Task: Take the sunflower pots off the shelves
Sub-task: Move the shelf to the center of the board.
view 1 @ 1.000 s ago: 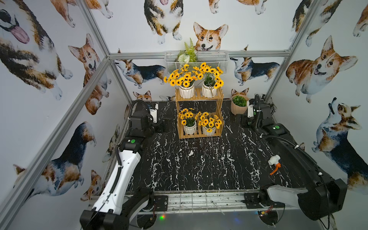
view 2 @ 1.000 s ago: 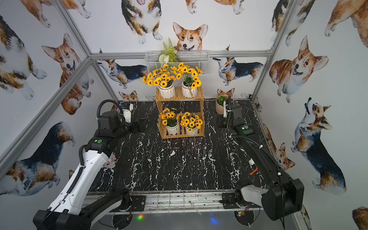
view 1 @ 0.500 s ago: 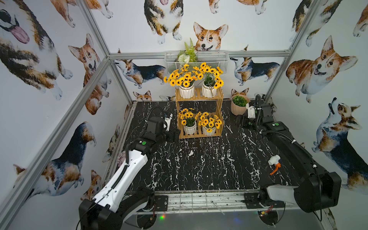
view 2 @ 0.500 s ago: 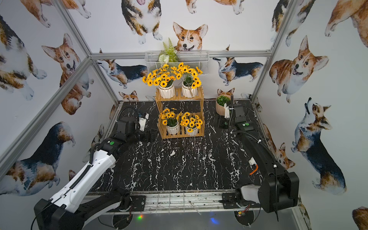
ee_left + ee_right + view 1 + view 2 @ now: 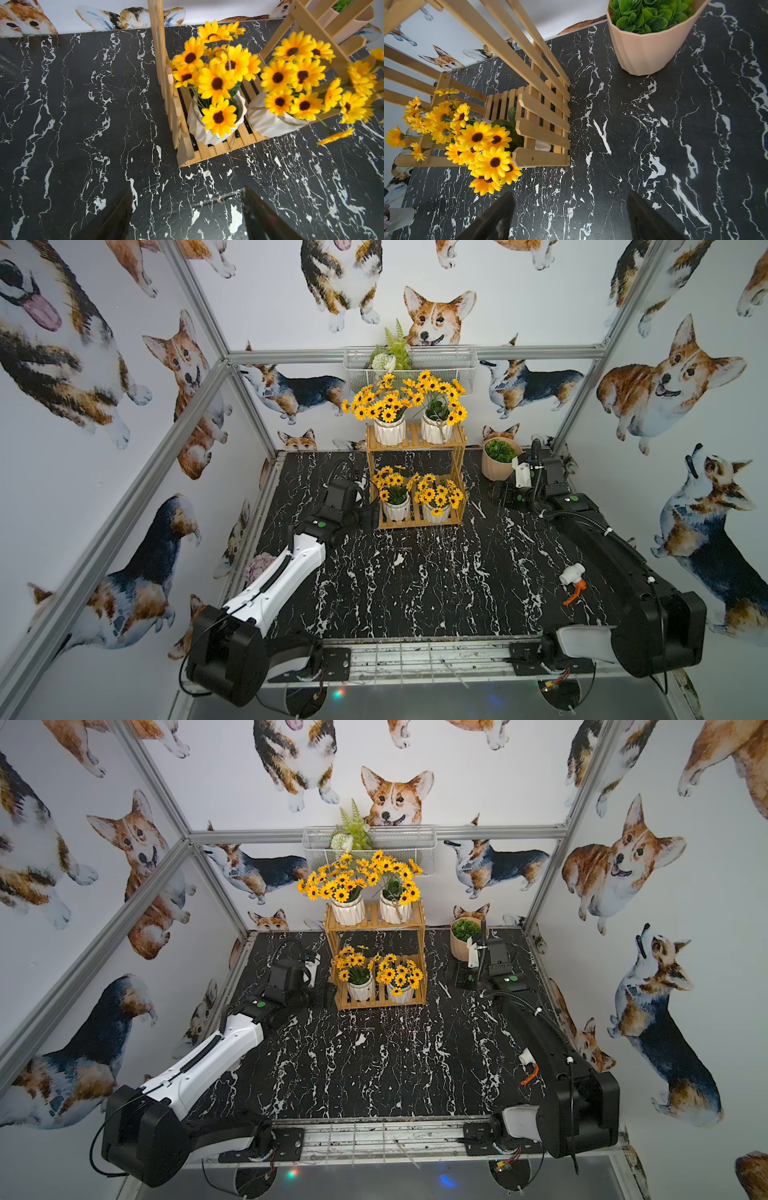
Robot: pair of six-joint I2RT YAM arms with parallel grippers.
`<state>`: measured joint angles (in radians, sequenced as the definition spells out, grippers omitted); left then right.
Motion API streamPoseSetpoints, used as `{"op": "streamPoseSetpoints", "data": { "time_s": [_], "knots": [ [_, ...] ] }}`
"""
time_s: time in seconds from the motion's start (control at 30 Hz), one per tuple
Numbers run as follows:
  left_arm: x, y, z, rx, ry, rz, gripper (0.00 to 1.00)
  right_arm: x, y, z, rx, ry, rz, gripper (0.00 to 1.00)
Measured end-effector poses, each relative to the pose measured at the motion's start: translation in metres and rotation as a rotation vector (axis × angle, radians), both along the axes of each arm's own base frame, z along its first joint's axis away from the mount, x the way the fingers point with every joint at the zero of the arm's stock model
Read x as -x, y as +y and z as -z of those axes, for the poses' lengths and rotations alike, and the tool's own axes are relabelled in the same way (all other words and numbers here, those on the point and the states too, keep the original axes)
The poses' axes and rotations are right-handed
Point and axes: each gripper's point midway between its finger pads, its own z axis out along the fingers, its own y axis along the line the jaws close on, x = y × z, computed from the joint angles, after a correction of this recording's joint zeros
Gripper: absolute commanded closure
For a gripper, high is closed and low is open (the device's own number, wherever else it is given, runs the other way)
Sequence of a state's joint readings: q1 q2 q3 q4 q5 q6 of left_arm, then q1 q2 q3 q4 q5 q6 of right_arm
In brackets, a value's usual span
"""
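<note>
Sunflower pots: four counted, all upright on the shelves, which stand at the back middle of the bench. Top shelf carries the upper left pot and the upper right pot side by side. Bottom shelf carries the lower left pot and the lower right pot close together; contact between them cannot be told. Both top views agree on this layout. Left arm reaches low to the left side of the shelves at bottom-shelf level. Left jaws are spread apart and hold nothing; only bare bench shows between them, and they sit near the front left corner of the shelves, not touching the lower left pot. Right arm ends just in front of the beige pot, apart from the right side of the shelves. Right jaws are likewise spread, with only bench between them. Wire basket hangs on the back wall above the shelves.
</note>
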<state>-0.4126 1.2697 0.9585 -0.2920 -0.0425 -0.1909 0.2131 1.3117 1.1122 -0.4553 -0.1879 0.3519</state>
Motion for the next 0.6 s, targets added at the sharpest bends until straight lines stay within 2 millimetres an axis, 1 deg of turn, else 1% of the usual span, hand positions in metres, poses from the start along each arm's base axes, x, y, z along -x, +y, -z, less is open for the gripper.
{"op": "streamPoseSetpoints", "data": {
  "time_s": [0.33, 0.5, 0.6],
  "knots": [
    [-0.018, 0.005, 0.011, -0.018, -0.014, -0.069, 0.26, -0.002, -0.002, 0.003, -0.014, 0.014, 0.014, 0.15],
    [-0.027, 0.003, 0.026, -0.034, 0.016, -0.088, 0.29, -0.003, -0.002, 0.006, -0.015, 0.018, 0.013, 0.15],
    [-0.031, 0.003, 0.031, -0.036, 0.024, -0.099, 0.31, -0.003, -0.002, 0.006, -0.015, 0.019, 0.013, 0.15]
  ]
}}
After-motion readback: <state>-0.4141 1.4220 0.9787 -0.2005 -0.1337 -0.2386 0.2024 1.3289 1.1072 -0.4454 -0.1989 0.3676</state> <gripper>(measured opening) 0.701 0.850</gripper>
